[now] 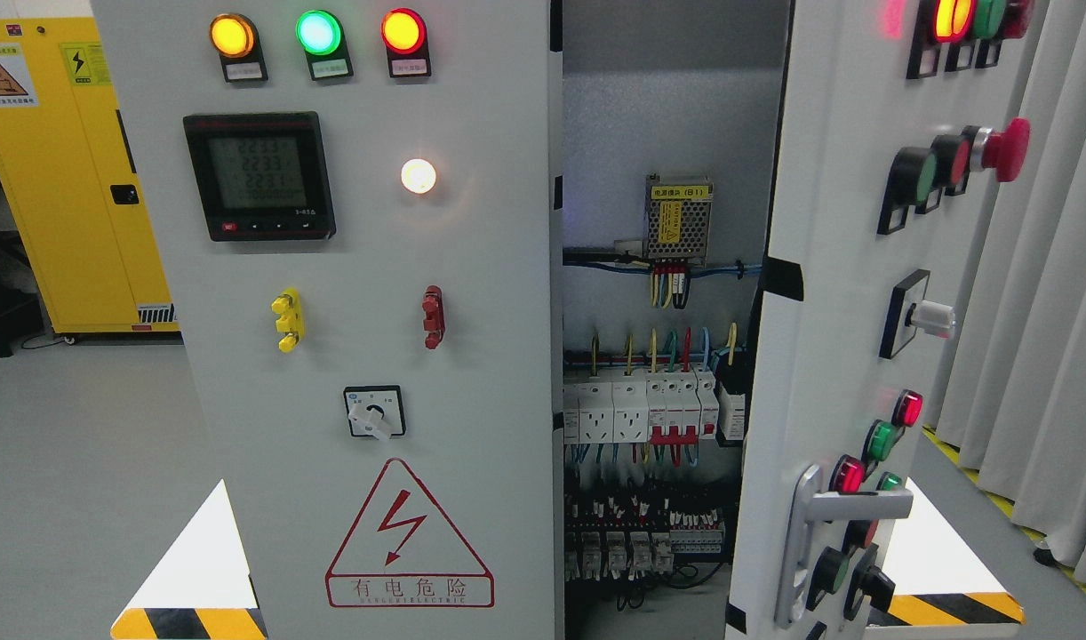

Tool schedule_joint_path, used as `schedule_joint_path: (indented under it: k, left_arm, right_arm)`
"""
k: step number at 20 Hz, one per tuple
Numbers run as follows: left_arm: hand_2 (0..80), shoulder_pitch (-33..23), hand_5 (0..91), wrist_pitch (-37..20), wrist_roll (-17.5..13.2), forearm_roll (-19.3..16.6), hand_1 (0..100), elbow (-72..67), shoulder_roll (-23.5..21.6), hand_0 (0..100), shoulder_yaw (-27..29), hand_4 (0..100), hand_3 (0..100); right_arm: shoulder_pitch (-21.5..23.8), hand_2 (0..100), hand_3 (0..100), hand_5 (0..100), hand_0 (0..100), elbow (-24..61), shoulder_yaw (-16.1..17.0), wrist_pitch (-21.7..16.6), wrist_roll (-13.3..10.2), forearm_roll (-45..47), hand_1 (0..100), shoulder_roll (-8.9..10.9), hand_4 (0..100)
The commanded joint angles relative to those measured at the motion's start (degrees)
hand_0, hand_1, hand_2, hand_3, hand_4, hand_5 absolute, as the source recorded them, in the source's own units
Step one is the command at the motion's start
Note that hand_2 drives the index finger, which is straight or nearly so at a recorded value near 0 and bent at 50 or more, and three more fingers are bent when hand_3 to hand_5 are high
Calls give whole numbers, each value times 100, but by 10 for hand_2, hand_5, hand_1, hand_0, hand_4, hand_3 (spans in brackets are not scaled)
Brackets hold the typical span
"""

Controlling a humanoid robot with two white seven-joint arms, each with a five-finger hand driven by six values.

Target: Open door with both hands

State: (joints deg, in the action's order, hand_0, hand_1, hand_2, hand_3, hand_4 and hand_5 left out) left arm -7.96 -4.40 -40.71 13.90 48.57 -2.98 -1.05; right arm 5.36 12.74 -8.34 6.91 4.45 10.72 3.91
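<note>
Cabinet [667, 107] interior exposed: breakers [641, 409], power supply [678, 218], wiring. My right door [810, 267] stands ajar, left door [347, 293] closed, marked "有电危险". Neither of my hands shows; their state cannot be told.

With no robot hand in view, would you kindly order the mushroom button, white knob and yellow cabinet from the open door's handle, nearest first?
1. White knob, above the handle, same door.
2. Mushroom button, near the door's top.
3. Yellow cabinet, far left background.
</note>
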Motion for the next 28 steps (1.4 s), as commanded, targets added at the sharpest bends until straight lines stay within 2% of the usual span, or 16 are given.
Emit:
schedule_joint_path:
  k: [1,2,6,7,8,11,14,16,20,22,25,26,28]
  left_arm:
    - [0,-171,0,18,-209,998,0,3234,-1537,0,-641,0,0]
    - [0,-180,0,35,-218,1235,0,3524,-1765,0,-746,0,0]
    - [0,-101,0,272,-227,2597,0,4545,-3074,0,-1283,0,0]
    - [0,-75,0,299,-244,2791,0,4756,-3330,0,-1292,0,0]
    - [0,-39,0,308,-331,2863,0,4932,-3506,0,-1301,0,0]
    - [0,5,0,308,-875,2864,0,5398,-3902,0,-1301,0,0]
    - [0,145,0,308,-1000,2864,0,5557,-4061,0,-1301,0,0]
    - [0,434,0,308,-1035,2898,0,5654,-4245,0,-1380,0,0]
    - [0,1601,0,317,-1035,3346,0,5760,-4500,0,-2020,0,0]
    - [0,2208,0,517,-1035,3635,0,5768,-4685,0,-2319,0,0]
    - [0,3332,0,1500,-1018,4775,0,5760,-4756,0,-2505,0,0]
    - [0,3745,0,1886,-1009,5058,0,5742,-4712,0,-2505,0,0]
    - [0,4178,0,2214,-991,5070,0,5733,-4502,0,-2505,0,0]
  right_arm:
    - [0,0,0,0,222,0,8,-6,-5,0,10,13,0]
    - [0,0,0,0,222,0,8,-6,-6,0,10,13,0]
    - [0,0,0,0,220,0,8,-6,-6,0,11,13,0]
    - [0,0,0,0,220,0,8,-6,-6,0,11,13,0]
    - [0,0,0,0,220,0,8,-6,-6,0,11,13,0]
    - [0,0,0,0,220,0,8,-6,-5,0,11,31,0]
    - [0,0,0,0,220,0,8,-6,3,0,11,48,0]
    - [0,0,0,0,220,0,8,-6,3,0,11,48,0]
    - [0,0,0,0,220,0,8,-6,3,0,11,48,0]
    - [0,0,0,0,220,0,8,-6,3,0,11,48,0]
    - [-9,0,0,0,220,0,17,-6,-6,0,12,48,0]
    - [-9,0,0,0,220,0,8,-6,-6,0,11,48,0]
    - [-9,0,0,0,220,0,8,-6,-6,0,11,48,0]
